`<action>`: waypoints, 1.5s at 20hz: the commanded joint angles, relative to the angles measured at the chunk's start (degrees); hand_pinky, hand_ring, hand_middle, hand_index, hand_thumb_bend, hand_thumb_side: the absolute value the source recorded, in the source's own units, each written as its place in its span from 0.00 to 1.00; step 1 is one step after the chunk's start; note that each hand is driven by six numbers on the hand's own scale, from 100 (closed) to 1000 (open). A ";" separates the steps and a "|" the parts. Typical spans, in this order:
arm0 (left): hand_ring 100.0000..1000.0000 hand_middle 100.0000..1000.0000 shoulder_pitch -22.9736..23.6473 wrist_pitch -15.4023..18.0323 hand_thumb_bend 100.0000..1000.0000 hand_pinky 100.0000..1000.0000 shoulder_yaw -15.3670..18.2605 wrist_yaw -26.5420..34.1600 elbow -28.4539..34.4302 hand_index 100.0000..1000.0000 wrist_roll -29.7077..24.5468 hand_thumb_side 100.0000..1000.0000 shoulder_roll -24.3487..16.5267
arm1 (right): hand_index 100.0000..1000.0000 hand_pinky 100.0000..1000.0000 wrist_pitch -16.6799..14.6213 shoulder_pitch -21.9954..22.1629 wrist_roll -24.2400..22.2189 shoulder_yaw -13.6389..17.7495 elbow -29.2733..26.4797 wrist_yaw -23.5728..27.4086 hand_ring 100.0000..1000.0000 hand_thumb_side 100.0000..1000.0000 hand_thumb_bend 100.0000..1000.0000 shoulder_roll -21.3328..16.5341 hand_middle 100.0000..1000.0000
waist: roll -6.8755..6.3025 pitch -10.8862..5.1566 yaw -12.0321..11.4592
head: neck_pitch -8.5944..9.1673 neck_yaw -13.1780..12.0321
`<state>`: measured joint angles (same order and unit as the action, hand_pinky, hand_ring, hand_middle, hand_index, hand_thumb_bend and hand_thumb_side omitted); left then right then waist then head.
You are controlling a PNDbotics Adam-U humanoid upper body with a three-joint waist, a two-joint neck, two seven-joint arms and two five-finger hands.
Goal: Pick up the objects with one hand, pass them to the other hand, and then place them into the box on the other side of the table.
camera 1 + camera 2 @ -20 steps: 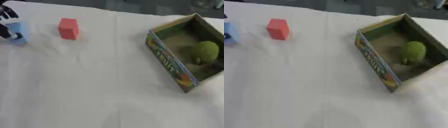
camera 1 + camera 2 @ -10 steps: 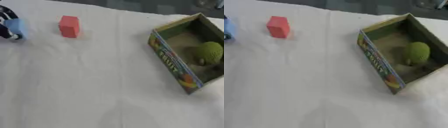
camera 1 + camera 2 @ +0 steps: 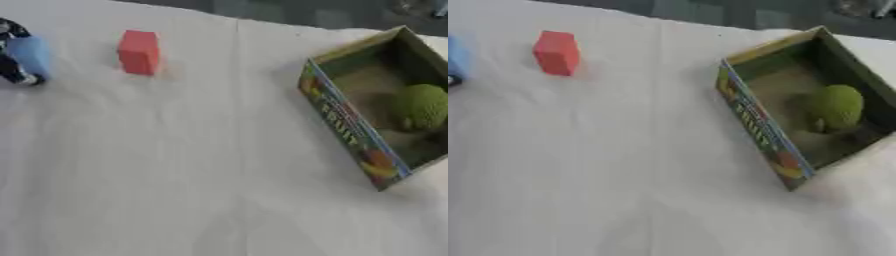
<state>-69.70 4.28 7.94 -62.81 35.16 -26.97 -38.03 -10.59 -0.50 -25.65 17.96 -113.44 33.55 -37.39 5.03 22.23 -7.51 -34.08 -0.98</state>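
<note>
A light blue object stands at the far left edge of the surface, with the dark fingers of the left robot hand open by it. Just to its right a red block stands free near the far edge. The cardboard box, holding a green round fruit, lies well apart at the right edge, its long axis slanting away. The right robot hand is not seen, so a handover would have to be met mid-surface.

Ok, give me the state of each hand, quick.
Left hand: open by the blue object, at the left edge.
Right hand: not in view.
</note>
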 commanded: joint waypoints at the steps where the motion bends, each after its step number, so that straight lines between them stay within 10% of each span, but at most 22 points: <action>1: 0.77 0.70 -0.96 -0.19 0.35 0.75 0.70 0.15 0.63 0.76 0.52 0.00 -1.99 | 1.00 1.00 0.17 -0.14 -0.03 0.45 -1.16 -0.42 1.00 0.51 0.00 -0.87 1.00 | 0.48 -0.23 0.03 | 0.65 -0.02; 17: 0.53 0.48 -0.96 5.26 0.03 0.47 -3.44 6.27 5.02 0.56 2.01 0.00 -2.41 | 1.00 1.00 1.35 1.19 -0.08 0.74 -1.16 3.10 1.00 0.50 0.00 -3.32 1.00 | -1.30 -3.97 -1.91 | -2.17 3.22; 24: 0.48 0.44 3.71 11.11 0.00 0.43 -7.86 24.44 14.69 0.53 0.70 0.00 -4.59 | 1.00 1.00 1.87 0.94 -0.65 0.62 -1.16 6.97 1.00 0.49 0.00 -6.41 1.00 | -2.53 -6.30 -3.31 | -3.63 5.72; 30: 0.45 0.42 10.13 8.11 0.00 0.40 -10.93 44.02 27.56 0.50 -0.81 0.00 -6.53 | 1.00 1.00 1.13 0.39 -1.81 -0.14 -1.16 8.72 1.00 0.48 0.00 -9.09 1.00 | -3.14 -7.35 -4.28 | -4.52 7.11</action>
<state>-58.80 13.12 -2.72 -22.38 59.50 -27.61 -41.91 -9.23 0.36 -27.09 17.49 -113.44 41.64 -43.80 2.81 17.30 -11.79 -38.39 5.81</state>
